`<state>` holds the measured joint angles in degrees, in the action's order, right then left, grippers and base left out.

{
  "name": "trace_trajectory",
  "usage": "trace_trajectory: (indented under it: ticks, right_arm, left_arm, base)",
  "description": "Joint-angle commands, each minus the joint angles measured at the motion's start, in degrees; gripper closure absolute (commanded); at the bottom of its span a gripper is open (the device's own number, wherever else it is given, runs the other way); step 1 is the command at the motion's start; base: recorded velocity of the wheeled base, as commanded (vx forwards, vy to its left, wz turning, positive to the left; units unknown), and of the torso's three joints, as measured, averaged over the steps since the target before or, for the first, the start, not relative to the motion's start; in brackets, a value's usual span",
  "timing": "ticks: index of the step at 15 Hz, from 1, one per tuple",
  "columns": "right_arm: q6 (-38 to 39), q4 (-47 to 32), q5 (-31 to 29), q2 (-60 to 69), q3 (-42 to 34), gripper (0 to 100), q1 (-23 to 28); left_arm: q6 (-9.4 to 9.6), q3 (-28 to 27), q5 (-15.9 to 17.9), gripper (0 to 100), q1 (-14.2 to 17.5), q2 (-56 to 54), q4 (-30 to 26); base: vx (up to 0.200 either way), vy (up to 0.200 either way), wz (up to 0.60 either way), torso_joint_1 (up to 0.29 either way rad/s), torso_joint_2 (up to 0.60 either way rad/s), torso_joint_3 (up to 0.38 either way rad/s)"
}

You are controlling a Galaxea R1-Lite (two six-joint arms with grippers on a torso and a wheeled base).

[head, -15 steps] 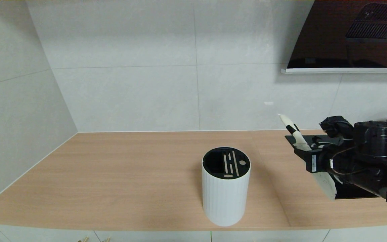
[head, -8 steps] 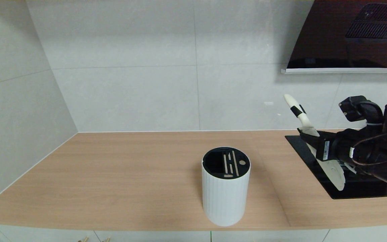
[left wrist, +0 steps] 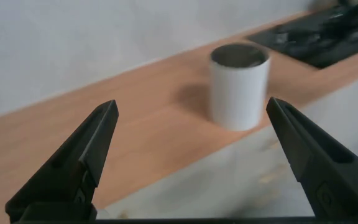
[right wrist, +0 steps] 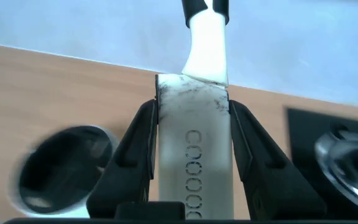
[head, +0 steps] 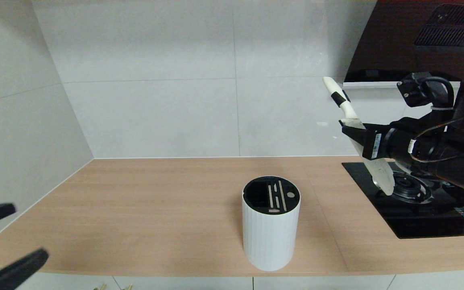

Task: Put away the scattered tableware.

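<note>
1. Clamping the white knife [head: 380, 174] at its blade, the right pincer [head: 357, 133] hangs over the cooktop [head: 417, 225].
2. Lower, to its left, the white holder [head: 271, 233] stands on the tabletop [head: 155, 201].
3. Farther left, the left pincer [head: 30, 230] gapes released.

holder [head: 271, 223] on counter [head: 155, 201], cooktop [head: 413, 221] to right

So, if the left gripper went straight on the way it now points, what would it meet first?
Probably the white holder on the counter: it stands ahead, slightly off centre, between the open jaws of the left gripper. Depth is unclear.
</note>
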<state>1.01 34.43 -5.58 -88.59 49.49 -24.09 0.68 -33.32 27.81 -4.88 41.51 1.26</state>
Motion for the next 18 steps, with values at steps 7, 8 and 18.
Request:
trace_trajectory:
  ticks: [7,8,18]
  right_arm:
    - [3.12,-0.94,-3.03,0.17,-1.15,100,-13.62]
    - [4.88,-0.94,-4.70,-0.36,-1.07,100,-16.69]
    - [8.48,1.43,-8.74,-4.31,-1.33,100,-27.59]
  left_arm:
    - [-37.07,-6.32,-3.99,0,-27.64,44.36,43.13]
    - [-38.92,-5.79,-6.45,0,-30.37,47.17,46.47]
    - [-42.08,-5.62,-12.87,0,-33.09,53.50,56.14]
  base:
    - [0.000,0.000,0.00,0.000,0.00,0.000]
    - [0.000,0.000,0.00,0.000,0.00,0.000]
    - [0.000,0.000,0.00,0.000,0.00,0.000]
